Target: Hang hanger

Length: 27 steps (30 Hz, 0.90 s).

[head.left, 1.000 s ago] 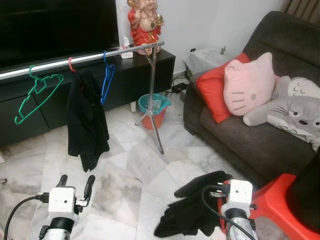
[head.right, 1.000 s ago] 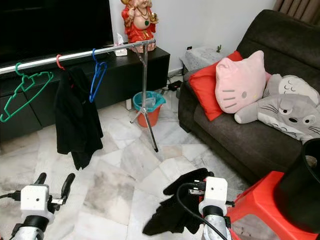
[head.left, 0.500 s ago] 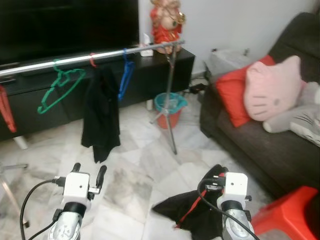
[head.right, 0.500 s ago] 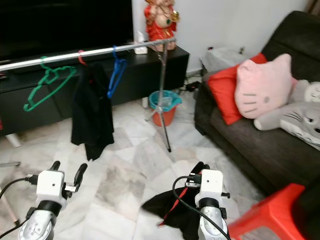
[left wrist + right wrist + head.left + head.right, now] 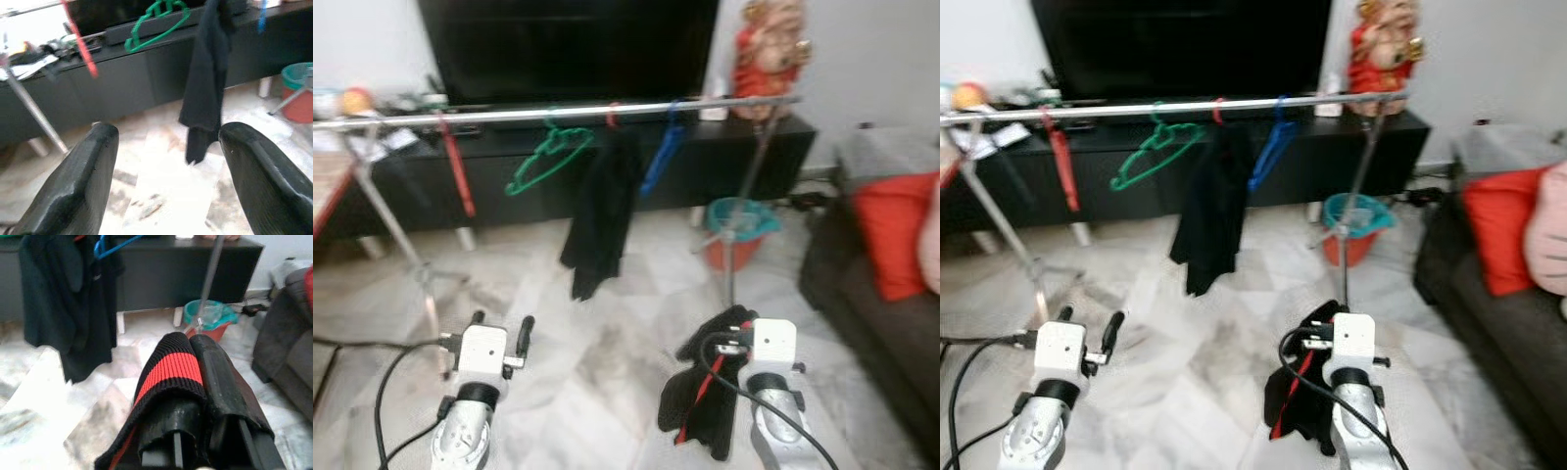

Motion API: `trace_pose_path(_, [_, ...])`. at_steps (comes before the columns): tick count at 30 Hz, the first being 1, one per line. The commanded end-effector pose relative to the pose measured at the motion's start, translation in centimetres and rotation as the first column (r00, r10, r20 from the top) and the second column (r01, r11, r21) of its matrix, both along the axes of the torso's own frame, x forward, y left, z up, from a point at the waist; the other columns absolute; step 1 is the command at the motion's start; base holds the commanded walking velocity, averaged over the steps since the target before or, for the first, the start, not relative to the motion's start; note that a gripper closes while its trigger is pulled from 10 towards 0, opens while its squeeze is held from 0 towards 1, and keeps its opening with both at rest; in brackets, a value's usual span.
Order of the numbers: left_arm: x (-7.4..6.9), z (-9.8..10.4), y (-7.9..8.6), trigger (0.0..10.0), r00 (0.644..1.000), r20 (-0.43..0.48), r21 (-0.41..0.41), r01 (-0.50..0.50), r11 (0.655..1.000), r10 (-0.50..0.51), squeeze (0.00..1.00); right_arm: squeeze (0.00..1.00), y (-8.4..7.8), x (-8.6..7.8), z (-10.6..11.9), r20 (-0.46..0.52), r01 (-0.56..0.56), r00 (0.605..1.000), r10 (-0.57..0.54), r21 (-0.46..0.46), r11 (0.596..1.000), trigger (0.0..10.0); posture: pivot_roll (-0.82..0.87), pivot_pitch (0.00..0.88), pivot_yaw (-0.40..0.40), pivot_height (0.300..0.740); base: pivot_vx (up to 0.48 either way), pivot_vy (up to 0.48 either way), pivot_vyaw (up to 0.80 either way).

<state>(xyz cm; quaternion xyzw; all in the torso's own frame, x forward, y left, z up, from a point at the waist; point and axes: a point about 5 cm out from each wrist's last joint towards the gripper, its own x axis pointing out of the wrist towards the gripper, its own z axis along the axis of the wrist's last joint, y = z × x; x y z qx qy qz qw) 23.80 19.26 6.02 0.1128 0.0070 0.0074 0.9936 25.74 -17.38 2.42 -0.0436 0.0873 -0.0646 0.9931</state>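
Nearest you at five o'clock, your right gripper (image 5: pixel 195 350) has its jaws closed tight on a black garment with a red stripe (image 5: pixel 705 397), which drapes down toward the marble floor (image 5: pixel 1205 343). At seven o'clock your left gripper (image 5: pixel 499 323) is empty, jaws spread wide. Farther out toward twelve o'clock, the silver clothes rail (image 5: pixel 1175 105) carries a red hanger (image 5: pixel 1061 168) at ten, a green hanger (image 5: pixel 546 162), a hanging black garment (image 5: pixel 602 220) and a blue hanger (image 5: pixel 663 157) at one. Beyond it stands the black TV cabinet (image 5: pixel 1136 171).
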Motion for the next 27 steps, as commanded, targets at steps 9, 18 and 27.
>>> trace_pose_path(9, [0.50, 0.34, -0.33, 10.0, 1.000, 0.006, 0.015, 0.007, 1.000, -0.007, 0.00, 0.00, -0.29, 0.70, 0.71, 0.030, 0.032, 0.999, -0.032, 0.024, 0.999, 10.0, 0.10, 0.000, -0.054, 0.740, 0.000, 0.000, 0.00])
trace_pose_path(18, [0.26, 0.39, -0.28, 10.0, 1.000, 0.001, 0.019, 0.011, 1.000, -0.011, 0.00, 0.00, -0.32, 0.53, 0.47, 0.020, 0.049, 0.999, -0.050, 0.035, 0.998, 10.0, 0.11, 0.000, -0.052, 0.740, 0.000, 0.239, 0.00])
trace_pose_path(27, [0.04, 0.52, -0.31, 10.0, 1.000, 0.002, 0.024, 0.020, 1.000, -0.021, 0.00, 0.00, -0.98, 0.47, 0.47, 0.018, 0.071, 0.997, -0.072, 0.024, 0.997, 10.0, 0.10, 0.000, -0.037, 0.740, 0.000, 0.287, 0.00])
